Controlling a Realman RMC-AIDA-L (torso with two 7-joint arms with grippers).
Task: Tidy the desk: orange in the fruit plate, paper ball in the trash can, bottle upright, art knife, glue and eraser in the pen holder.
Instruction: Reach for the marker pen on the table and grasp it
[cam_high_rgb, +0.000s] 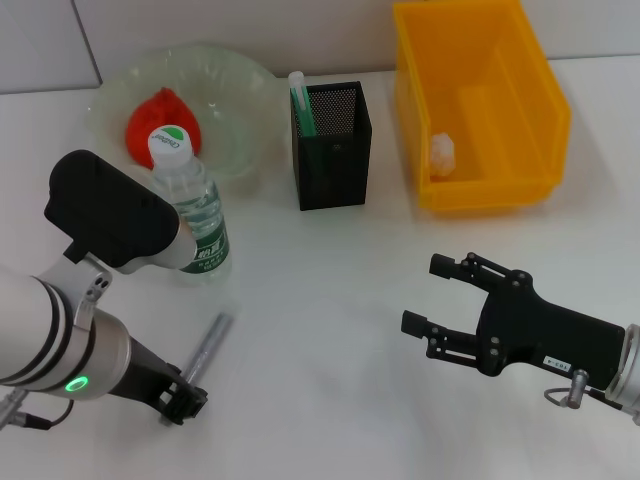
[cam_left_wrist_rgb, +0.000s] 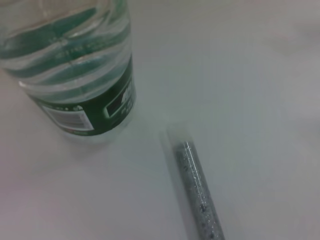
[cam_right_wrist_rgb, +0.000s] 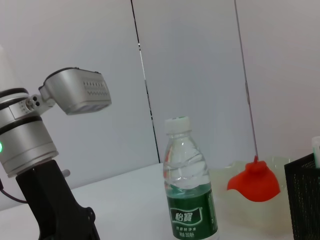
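Left gripper (cam_high_rgb: 185, 398) is lowered onto the near end of the slim grey metal art knife (cam_high_rgb: 205, 352), finger state indeterminate. Clear green-labelled plastic bottle (cam_high_rgb: 192, 214) stands upright just beside. Right gripper (cam_high_rgb: 437, 295) hovers, fingers spread.

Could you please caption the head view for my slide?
Bottle upright; left gripper at the art knife; right gripper open.

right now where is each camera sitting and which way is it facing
Head view: from the robot's head, looking forward and down at the table; shows both arms, the left gripper low by the art knife, the right gripper open.
Left wrist view: close above the table, facing the bottle base and art knife; no fingers show.
Right wrist view: low, facing across the table at the bottle, orange and left arm.
All three share the upright bottle.
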